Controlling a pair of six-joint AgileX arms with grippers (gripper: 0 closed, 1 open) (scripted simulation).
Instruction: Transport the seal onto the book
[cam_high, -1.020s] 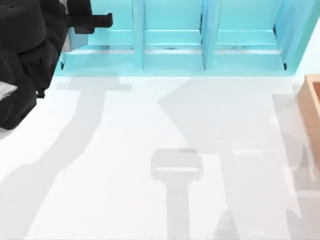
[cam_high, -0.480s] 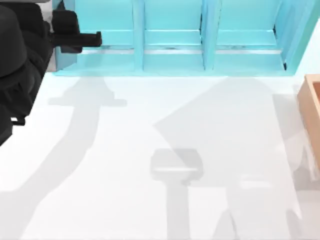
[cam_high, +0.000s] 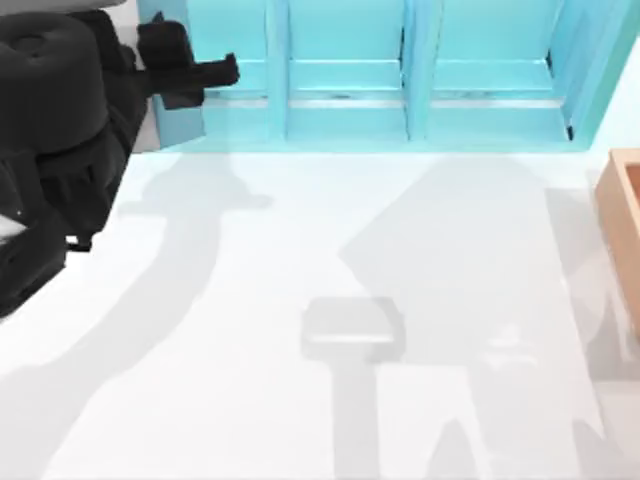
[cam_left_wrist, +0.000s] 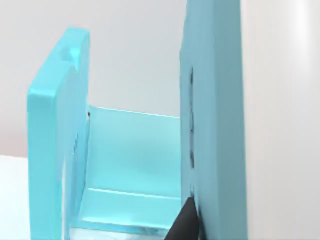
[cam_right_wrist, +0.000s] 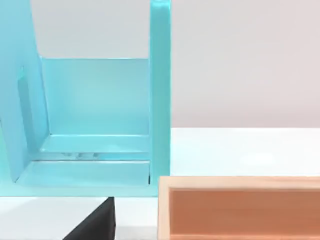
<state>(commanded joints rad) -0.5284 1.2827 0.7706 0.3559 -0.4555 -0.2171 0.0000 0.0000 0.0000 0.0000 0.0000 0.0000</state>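
Observation:
The seal is out of view, and the book is in my left gripper. My left arm is a black bulk at the table's far left in the top view. Its gripper (cam_high: 226, 72) reaches to the right, in front of the leftmost compartment of the light-blue shelf (cam_high: 350, 120). In the left wrist view a dark tip of that gripper (cam_left_wrist: 186, 221) lies against the book's blue cover. A dark piece of my right gripper (cam_right_wrist: 97, 226) pokes in at the edge of the right wrist view, just before the shelf (cam_right_wrist: 100, 100).
The compartmented shelf runs along the back of the white table. An orange-brown wooden box (cam_high: 625, 225) stands at the right edge and appears close up in the right wrist view (cam_right_wrist: 240, 207). Arm shadows cross the white tabletop (cam_high: 300, 250).
My left arm swung left and back, then right again. Its gripper now points farther right along the shelf front than half a second ago. The shadows on the table shifted too.

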